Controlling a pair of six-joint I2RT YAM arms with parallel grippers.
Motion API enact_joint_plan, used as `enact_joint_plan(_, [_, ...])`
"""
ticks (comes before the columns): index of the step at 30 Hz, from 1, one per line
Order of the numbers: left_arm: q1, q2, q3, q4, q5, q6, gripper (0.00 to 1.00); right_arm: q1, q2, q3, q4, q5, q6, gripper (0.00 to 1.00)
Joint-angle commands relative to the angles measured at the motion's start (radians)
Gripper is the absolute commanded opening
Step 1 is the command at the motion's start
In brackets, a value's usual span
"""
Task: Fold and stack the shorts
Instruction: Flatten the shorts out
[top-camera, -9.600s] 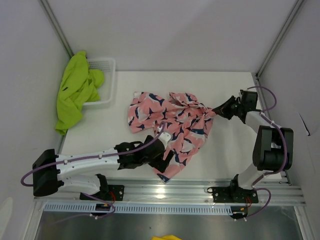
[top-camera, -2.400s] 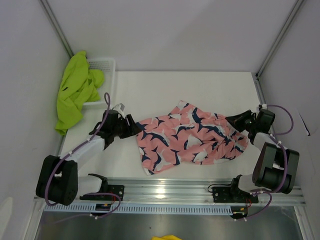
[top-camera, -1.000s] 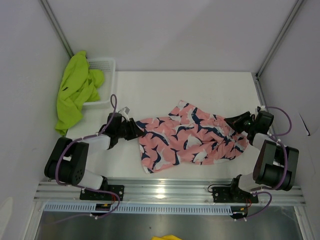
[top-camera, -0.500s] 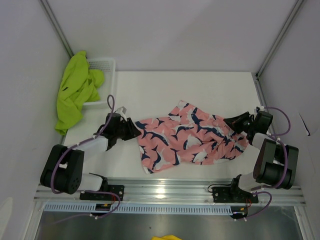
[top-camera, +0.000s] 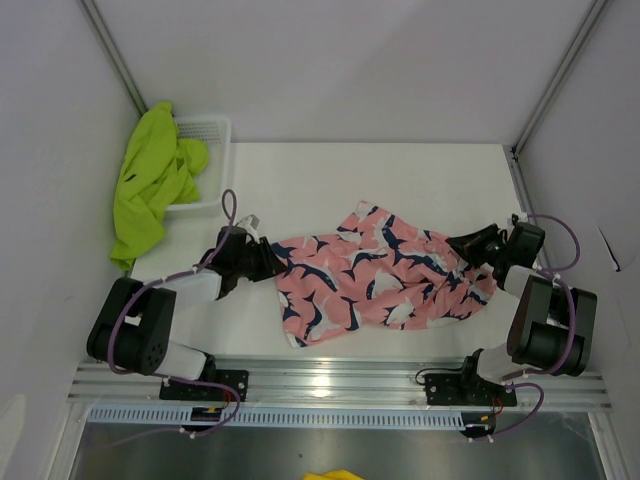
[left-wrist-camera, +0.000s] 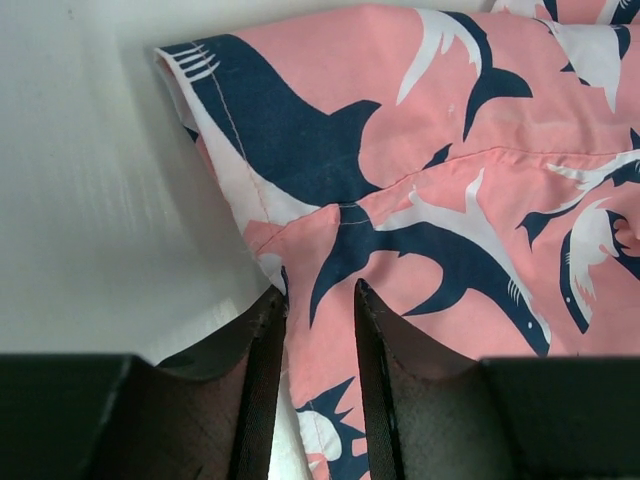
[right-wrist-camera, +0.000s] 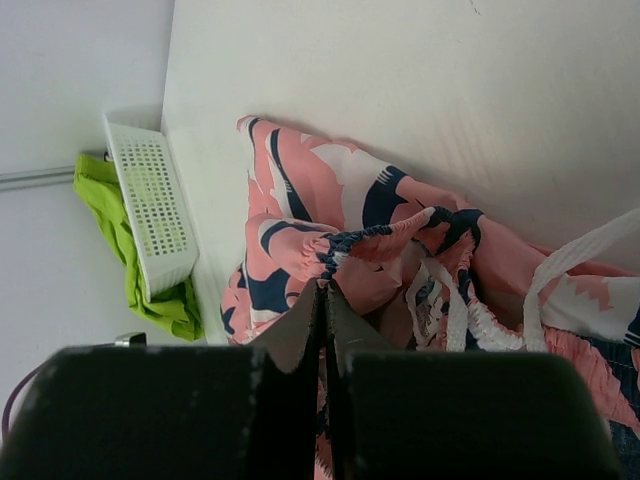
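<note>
pink shorts (top-camera: 380, 280) crumpled mid-table, well apart from basket | left gripper (left-wrist-camera: 318, 292) jaws slightly apart astride left hem | right gripper (right-wrist-camera: 325, 290) pressed together, pinching waistband at right edge | lime green shorts (top-camera: 150, 185) draped over basket (top-camera: 212, 135), far-left corner | table (top-camera: 400, 175) surface shows behind pink shorts

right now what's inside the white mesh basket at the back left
The lime green shorts lie bunched in the basket, spilling out over its left side. Anything beneath them is hidden: the fabric covers most of the inside.
</note>
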Motion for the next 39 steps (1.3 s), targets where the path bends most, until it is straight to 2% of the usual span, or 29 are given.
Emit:
enact_joint_plan(1, [-0.024,-0.038,0.003,0.035,-0.025,-0.003,0.36,0.005,0.006,-0.005,0.04,-0.026,-0.001,0.0])
enact_joint_plan(4, [-0.045,-0.072,0.011,-0.008,-0.098,0.011,0.37,0.005,0.009,-0.005,0.042,-0.027,0.003,0.0])
enact_joint_plan(14, [-0.096,-0.101,0.022,-0.04,-0.184,0.026,0.38,0.006,0.023,-0.007,0.056,-0.041,0.01,0.0])
enact_joint_plan(24, [-0.116,0.003,0.038,0.002,-0.135,0.003,0.37,0.006,0.03,-0.007,0.057,-0.049,0.01,0.0])
enact_joint_plan(28, [-0.116,0.037,0.054,-0.005,-0.126,0.006,0.32,0.006,0.03,-0.005,0.057,-0.053,0.01,0.0])
enact_joint_plan(31, [-0.116,0.04,0.06,0.0,-0.123,0.02,0.26,0.006,0.03,-0.005,0.062,-0.061,0.009,0.06])
enact_joint_plan(32, [-0.116,0.042,0.069,0.0,-0.123,0.032,0.22,0.006,0.03,-0.005,0.065,-0.064,0.009,0.13])
enact_joint_plan(36, [-0.116,0.036,0.088,0.001,-0.129,0.051,0.01,0.003,0.03,-0.007,0.06,-0.072,-0.002,0.25])
enact_joint_plan(39, [-0.111,0.005,0.095,0.005,-0.137,0.058,0.0,0.002,0.027,-0.008,0.057,-0.085,-0.01,0.34])
